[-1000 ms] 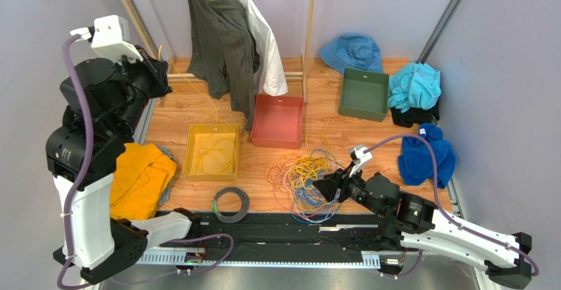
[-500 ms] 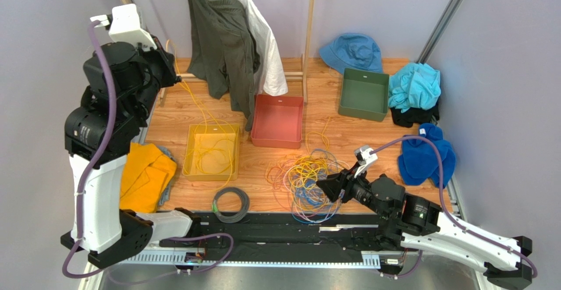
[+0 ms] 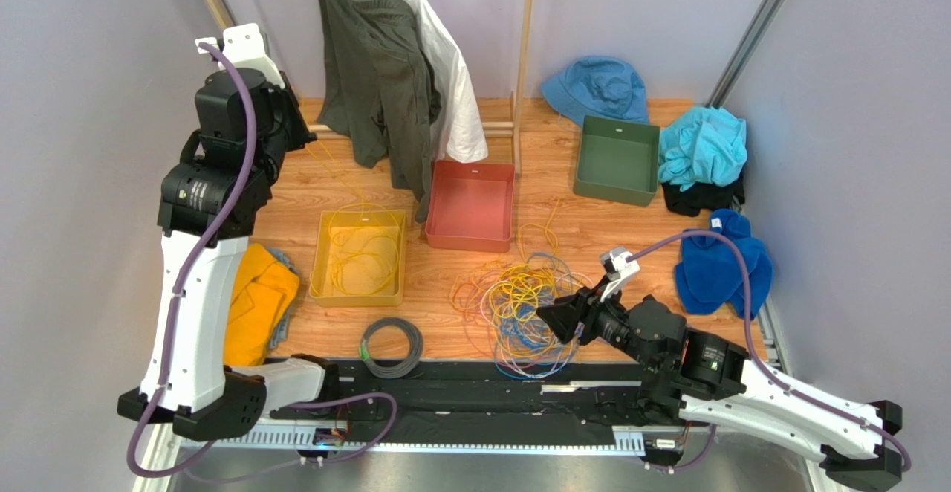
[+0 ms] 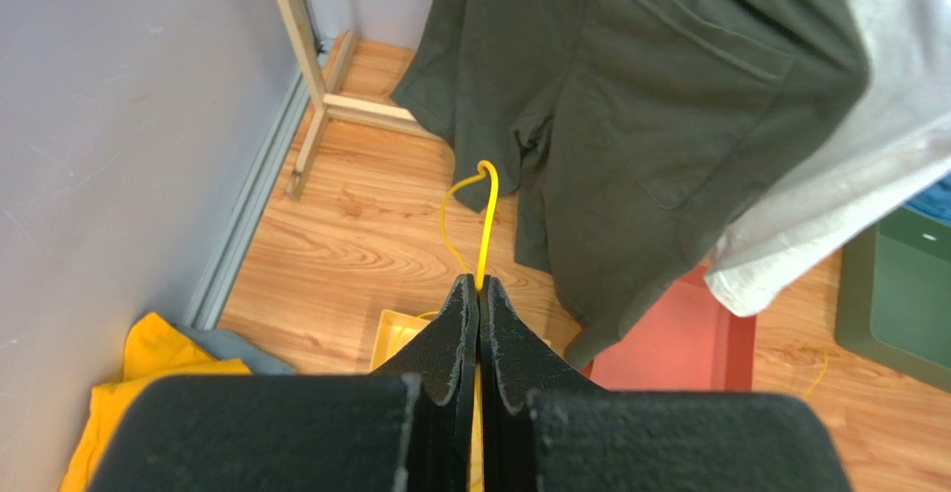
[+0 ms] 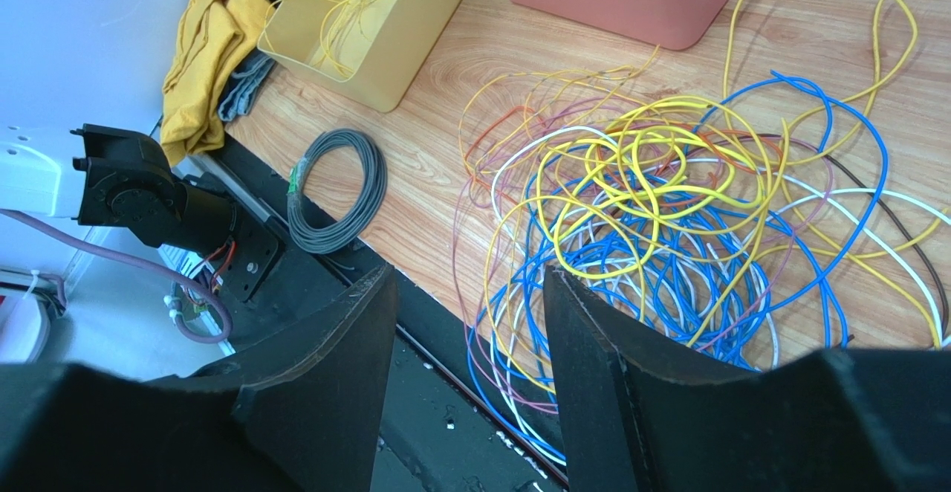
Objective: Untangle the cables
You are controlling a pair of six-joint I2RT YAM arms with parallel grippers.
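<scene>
You have one wooden table [image 3: 547, 174] with two arms at its near edge. Two garments hang at the back: a dark green pair of trousers and a white garment [image 3: 458, 91]. Three trays stand on the wood: one yellow tray [image 3: 320, 264], one red tray [image 3: 469, 238] and one green tray [image 3: 612, 189]. One blue bucket hat [image 3: 597, 85] lies at the back. One grey coiled ring [image 3: 414, 343] lies at the front, and its green tag is too small to read. The cables [image 3: 514, 308] lie in one tangled heap between the red tray and the near edge. Your right gripper [image 5: 469, 280] hovers over them with jaws apart, holding nothing. Your left gripper [image 4: 480, 286], raised high at the left, has its jaws pressed together on one yellow cable [image 4: 483, 213] (its lower loops lie in the yellow tray).
</scene>
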